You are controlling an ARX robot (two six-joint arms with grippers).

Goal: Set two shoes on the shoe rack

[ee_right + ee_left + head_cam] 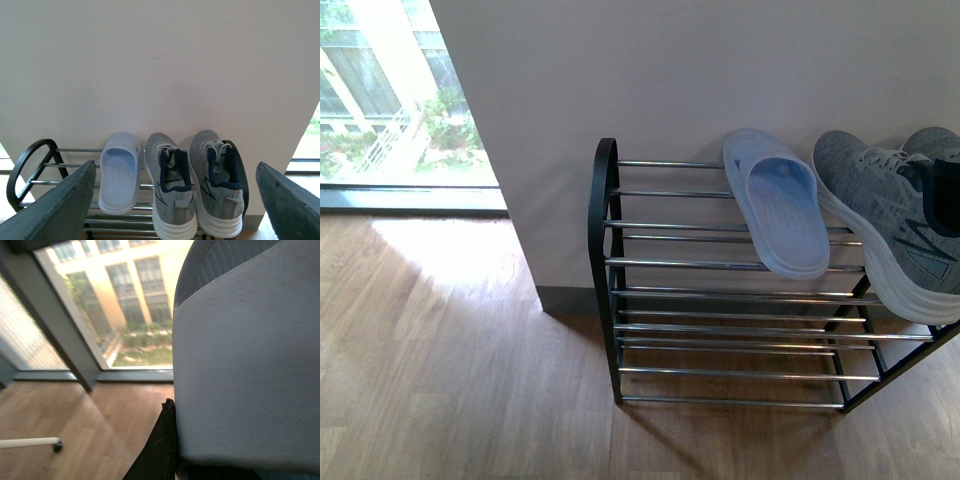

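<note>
The pale blue rubber slide (245, 365) held by the left gripper fills the left wrist view, its pebbled strap pressed close against the camera, with a dark finger (160, 450) along its lower edge. The jaws seem clamped on it, though only that one edge of the gripper shows. Its mate, a second pale blue rubber slide (778, 203), lies toe to the wall on the top tier of the low rack of chrome bars and black side frames (720, 330). Just beside it sit the two grey knit sneakers with white soles (195, 187), side by side.

The right gripper (177, 200) has its jaws wide apart and empty; between them in the right wrist view lie the placed slide and both sneakers, the rack's curved black end just outside one finger.

The risks, as I judge them: the held slide is soft and gripped near one edge, so it may swing or slip. The free top-tier space is on the side of the placed slide away from the sneakers. Lowered askew, the slide could tip between bars or nudge its mate off. Beyond the held slide are the window (125, 305) and wooden floor (75, 420), so the travel to the rack looks long.
</note>
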